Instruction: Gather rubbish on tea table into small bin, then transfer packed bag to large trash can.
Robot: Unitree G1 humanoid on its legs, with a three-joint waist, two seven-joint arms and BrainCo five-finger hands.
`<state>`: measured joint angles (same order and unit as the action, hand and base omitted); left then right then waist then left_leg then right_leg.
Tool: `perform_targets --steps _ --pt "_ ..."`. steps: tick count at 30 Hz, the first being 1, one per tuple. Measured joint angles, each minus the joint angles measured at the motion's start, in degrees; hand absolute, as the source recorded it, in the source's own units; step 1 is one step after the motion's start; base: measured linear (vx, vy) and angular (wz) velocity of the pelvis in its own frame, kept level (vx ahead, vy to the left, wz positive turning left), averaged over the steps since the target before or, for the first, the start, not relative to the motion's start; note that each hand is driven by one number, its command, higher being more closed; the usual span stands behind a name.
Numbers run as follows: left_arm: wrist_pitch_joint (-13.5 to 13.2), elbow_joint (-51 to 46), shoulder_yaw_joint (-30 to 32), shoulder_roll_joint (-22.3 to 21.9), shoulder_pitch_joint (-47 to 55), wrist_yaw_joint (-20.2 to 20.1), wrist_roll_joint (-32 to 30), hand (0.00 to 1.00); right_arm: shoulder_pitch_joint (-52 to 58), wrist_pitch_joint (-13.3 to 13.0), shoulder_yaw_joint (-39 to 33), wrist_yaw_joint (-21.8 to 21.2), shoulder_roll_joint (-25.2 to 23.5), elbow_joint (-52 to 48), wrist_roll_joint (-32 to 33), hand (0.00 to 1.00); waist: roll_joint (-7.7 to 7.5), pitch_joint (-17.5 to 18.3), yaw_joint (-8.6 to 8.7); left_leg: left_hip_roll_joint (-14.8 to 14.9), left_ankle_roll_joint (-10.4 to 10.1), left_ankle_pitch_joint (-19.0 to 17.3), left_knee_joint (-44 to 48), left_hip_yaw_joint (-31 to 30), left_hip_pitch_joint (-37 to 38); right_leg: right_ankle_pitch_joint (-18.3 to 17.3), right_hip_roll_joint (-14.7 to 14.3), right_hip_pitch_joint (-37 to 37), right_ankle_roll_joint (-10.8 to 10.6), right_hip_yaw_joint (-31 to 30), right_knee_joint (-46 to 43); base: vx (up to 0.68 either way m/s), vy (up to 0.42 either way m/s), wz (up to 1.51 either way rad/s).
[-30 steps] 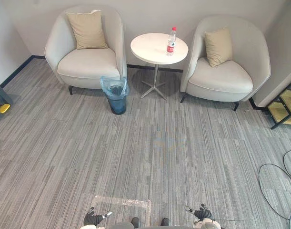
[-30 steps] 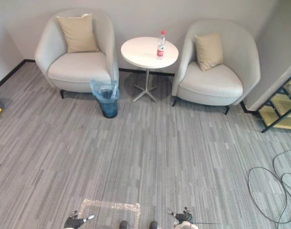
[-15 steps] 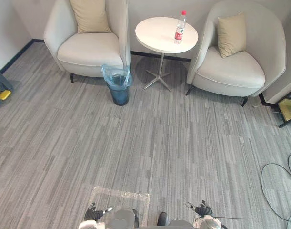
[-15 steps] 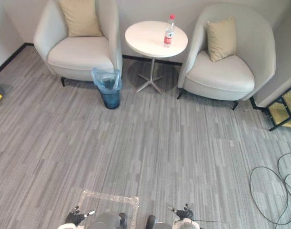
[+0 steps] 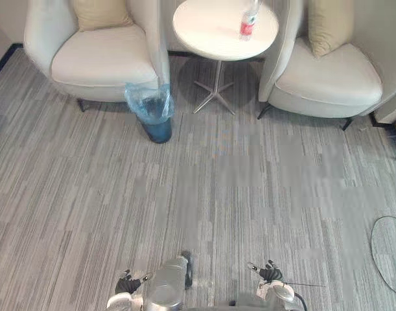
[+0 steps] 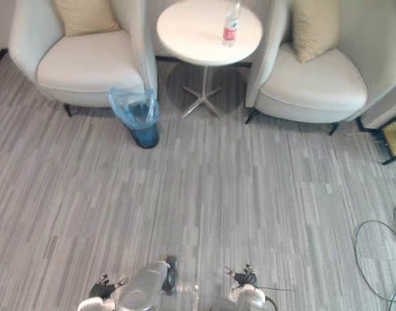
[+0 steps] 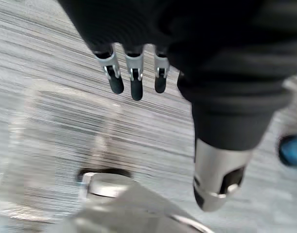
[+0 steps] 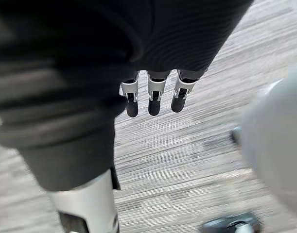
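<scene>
The left robot hand (image 5: 128, 283) hung slack, empty. The bag-lined small bin (image 5: 150, 111) stood on the floor (image 5: 249, 181); the plastic bottle (image 5: 248, 19) stood upright on the round surface (image 5: 207, 29), likely light and slick, best gripped mid-body. The right robot hand (image 5: 269, 272) hung slack, empty.

The camera moves forward: the table (image 5: 210, 32), bottle (image 5: 248, 21) and small bin (image 5: 150, 111) draw nearer, and the taped floor patch (image 7: 56, 126) now lies just past the fingers (image 7: 135, 87) of the left hand (image 5: 128, 283).

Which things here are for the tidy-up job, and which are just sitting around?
For the job: bottle, table, bin.
Just there: left chair, right chair, left cushion, right cushion.
</scene>
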<state>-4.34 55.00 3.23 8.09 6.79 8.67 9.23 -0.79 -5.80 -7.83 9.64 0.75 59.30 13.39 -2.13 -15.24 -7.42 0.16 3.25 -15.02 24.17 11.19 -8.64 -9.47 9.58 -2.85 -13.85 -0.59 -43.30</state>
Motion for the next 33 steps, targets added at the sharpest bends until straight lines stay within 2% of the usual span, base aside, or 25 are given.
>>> perform_targets --steps 1,2,3,5,8,9,10,11,12,13,14,15,16,17,18,19,20,21,24,25,26,28,30,32,33 --pt "0.0 -0.4 -0.1 0.1 -0.1 0.0 -0.1 0.0 -0.1 -0.2 0.2 -0.1 -0.1 -1.0 -0.1 0.0 -0.01 0.0 0.78 0.4 -0.1 -1.6 -1.2 0.0 3.5 0.3 0.6 -4.2 2.3 2.0 -10.0 0.45 0.017 -0.2" --pt "0.0 -0.4 -0.2 0.2 -0.2 0.0 0.0 0.0 0.0 -0.2 0.2 -0.2 -0.1 -2.2 -0.1 0.0 0.12 -0.1 1.27 0.9 -0.2 -2.7 -2.6 0.0 6.7 -1.5 1.5 -7.3 6.0 5.5 -14.9 0.45 -0.005 -0.22" --pt "0.0 -0.4 -0.1 0.0 -0.2 0.1 0.0 0.0 0.0 -0.4 0.1 -0.2 0.0 -2.5 -0.4 0.0 0.78 -0.5 1.43 1.4 -0.5 -3.2 -3.4 0.0 8.4 -2.2 1.6 -8.7 7.3 7.4 -15.8 0.39 -0.049 -0.16" --pt "-0.1 -0.4 0.0 0.1 -0.5 0.0 0.0 0.0 -1.0 -0.6 0.3 -0.3 0.2 -2.4 -2.2 0.0 0.97 -1.1 2.08 3.7 -1.1 -4.1 -6.6 -0.5 15.0 -4.9 0.6 -11.7 10.8 14.4 -10.3 0.41 -0.094 0.04" --pt "-0.2 -0.4 0.2 0.2 -0.5 0.0 0.0 0.0 -1.4 -0.7 1.4 -0.3 0.6 -2.7 -2.2 0.0 0.74 -1.1 2.96 4.9 -1.2 -4.1 -8.6 -1.6 18.9 -3.7 -2.0 -15.3 11.9 16.8 4.1 0.37 -0.139 0.33" --pt "-0.3 -0.4 0.3 0.3 -0.2 0.0 -0.1 0.0 -1.7 -0.6 1.8 -0.3 0.7 -2.6 -2.2 0.0 0.47 -1.1 3.8 4.5 -1.9 -4.5 -9.9 -3.3 20.0 1.7 -3.5 -15.7 12.3 16.0 15.0 0.44 -0.206 0.64" --pt "-0.3 -0.4 0.3 0.8 0.3 0.0 -0.1 0.0 -1.3 -0.5 2.4 -0.3 0.8 -2.1 -2.2 0.0 -0.87 -0.8 4.43 2.4 -4.1 -5.9 -11.0 -5.8 21.9 10.3 -3.7 -15.5 12.3 14.3 22.0 0.44 -0.206 0.66" --pt "-0.2 -0.2 0.4 1.2 0.1 0.0 -0.1 0.0 -1.0 -0.5 2.4 -0.4 1.0 -2.2 -2.2 0.0 -2.06 -0.7 4.59 1.7 -5.2 -6.6 -11.2 -6.9 22.8 10.4 -3.6 -15.7 16.9 14.2 21.9 0.45 -0.211 0.29" --pt "-0.3 0.7 0.3 -0.7 -0.4 0.0 -0.1 0.0 -2.3 -0.4 2.6 -0.7 2.7 -2.1 -2.3 0.0 1.68 -1.2 3.92 4.3 -5.6 -7.9 -10.5 -9.5 23.5 7.6 -4.8 -16.3 16.5 14.5 17.3 0.41 -0.214 0.18" --pt "-0.3 0.8 0.2 -1.8 -0.2 0.0 -0.1 0.0 -2.0 -0.4 1.9 -0.7 2.9 -1.9 -2.3 0.0 2.81 -0.3 4.65 5.2 -5.3 -8.0 -8.9 -12.5 22.5 3.5 -6.2 -16.2 15.9 15.0 17.3 0.5 -0.263 0.14" --pt "-0.4 0.8 0.3 -2.0 -0.1 0.0 -0.1 0.0 -2.0 -0.3 1.2 -0.8 3.0 -2.0 -2.3 0.0 3.52 0.0 4.62 6.0 -5.3 -7.9 -7.5 -13.7 21.7 2.6 -6.4 -15.9 16.3 16.0 17.5 0.41 -0.226 0.51" --pt "-0.3 0.9 0.3 -2.2 -0.5 -0.1 -0.2 0.0 -1.9 -0.3 0.0 -0.7 2.9 -2.0 -2.2 0.0 4.42 0.3 4.76 7.6 -5.5 -7.6 0.2 -17.7 17.8 1.2 -7.7 -14.2 16.8 18.6 19.0 0.42 -0.237 0.56" --pt "-0.2 0.9 1.4 -2.2 -1.2 -0.2 -0.2 0.0 -1.9 0.1 -0.2 -0.6 2.8 -1.5 -2.1 0.0 4.58 0.1 4.6 8.2 -6.0 -4.9 10.8 -19.9 13.1 0.5 -9.0 -11.5 17.1 20.0 21.3 0.39 -0.227 0.58" --pt "-0.2 0.9 1.7 -2.2 -1.5 -0.2 -0.2 0.0 -1.7 0.1 -0.2 -0.6 2.8 -1.4 -2.1 0.0 4.61 0.0 4.45 8.5 -6.8 -3.0 15.0 -20.0 11.4 0.4 -9.7 -9.8 17.3 20.3 22.4 0.39 -0.185 0.46" --pt "-0.2 0.7 2.3 -2.3 -1.7 -0.2 -0.1 0.0 -1.8 0.7 0.3 -0.7 2.8 -1.2 -1.9 0.0 4.72 -0.7 3.71 9.7 -7.4 1.5 24.4 -19.5 7.6 0.3 -10.8 -5.8 17.8 20.9 25.6 0.4 -0.12 0.39" --pt "-0.3 0.1 2.5 -1.8 -1.7 -0.4 -0.1 0.0 -2.1 0.7 1.8 -0.8 2.4 -1.1 -0.9 0.0 3.99 -1.7 3.3 10.9 -7.5 -0.4 32.2 -16.9 3.6 -0.1 -11.9 -0.5 19.3 21.4 29.1 0.49 -0.131 0.43" --pt "-0.3 -0.6 2.4 -1.1 -1.8 -0.5 -0.2 0.0 -2.1 0.7 2.4 -0.8 1.7 -0.9 0.5 0.0 3.27 -2.6 2.3 10.7 -6.8 -2.4 34.0 -13.9 -0.1 0.2 -11.9 3.8 19.0 21.9 32.1 0.4 -0.11 0.32" --pt "-0.3 -0.9 2.2 -1.0 -1.8 -0.6 -0.1 0.0 -2.2 0.6 2.4 -0.9 1.6 -0.9 0.9 0.0 2.98 -2.7 2.04 10.4 -6.4 -3.4 33.3 -12.4 -1.7 0.7 -11.9 5.2 18.7 22.2 33.4 0.37 -0.106 0.07" --pt "-0.3 -2.3 1.8 -1.4 -1.8 -0.7 -0.2 0.0 -3.2 0.2 2.4 -0.9 1.5 -0.9 2.8 0.0 2.85 -2.8 0.54 6.3 -5.2 -3.8 14.4 -7.0 -7.6 0.8 -11.4 9.6 18.0 22.2 37.9 0.35 0.01 -0.05" --pt "-0.3 -2.3 1.9 -1.8 -1.9 -1.2 -0.2 0.0 -4.0 0.1 2.3 -1.0 1.4 -0.8 2.8 0.0 3.1 -3.3 0.09 4.4 -4.0 1.9 4.1 -5.7 -8.5 0.2 -10.9 11.0 17.0 21.5 38.9 0.47 0.145 -0.4" --pt "-0.3 -1.8 2.1 -1.8 -1.9 -1.3 -0.2 0.0 -4.1 0.0 2.4 -1.0 0.9 -0.8 2.8 0.0 2.1 -3.8 -1.71 2.9 -3.4 8.1 -1.2 -4.1 -6.1 -0.4 -9.7 12.4 16.0 19.2 39.5 0.4 0.13 -0.42" --pt "-0.3 -1.7 2.1 -1.5 -2.3 -1.5 -0.3 0.0 -4.4 0.0 2.7 -1.2 0.6 -1.0 2.7 0.0 1.4 -3.4 -1.93 1.7 -2.6 8.5 -1.9 -2.6 -4.7 1.5 -8.8 13.5 14.8 17.1 42.0 0.42 0.132 -0.17" --pt "-0.3 -0.8 2.6 -1.8 -2.1 -1.7 -0.5 0.0 -4.8 0.0 3.6 -1.3 0.2 -1.0 2.5 0.0 1.7 -3.7 -2.79 3.6 -1.8 7.3 8.4 -0.6 -7.6 4.2 -8.8 16.0 14.6 13.9 43.6 0.4 0.187 -0.29" --pt "-0.2 0.4 4.1 -2.8 -0.4 -2.0 -0.6 0.0 -3.4 0.0 4.1 -2.0 -0.2 -0.9 2.3 0.0 2.78 -1.0 -3.55 4.2 -1.7 3.2 4.1 -2.5 -6.5 1.2 -9.5 15.8 12.1 9.6 38.7 0.28 0.18 -0.64" --pt "-0.2 0.4 4.3 -2.7 -0.3 -2.3 -0.6 0.0 -3.3 0.1 4.2 -2.1 -0.4 -0.8 2.2 0.0 2.19 -0.8 -3.6 3.8 -1.9 2.5 3.6 -1.7 -5.8 0.2 -8.7 15.3 11.8 9.1 36.8 0.24 0.157 -0.62"
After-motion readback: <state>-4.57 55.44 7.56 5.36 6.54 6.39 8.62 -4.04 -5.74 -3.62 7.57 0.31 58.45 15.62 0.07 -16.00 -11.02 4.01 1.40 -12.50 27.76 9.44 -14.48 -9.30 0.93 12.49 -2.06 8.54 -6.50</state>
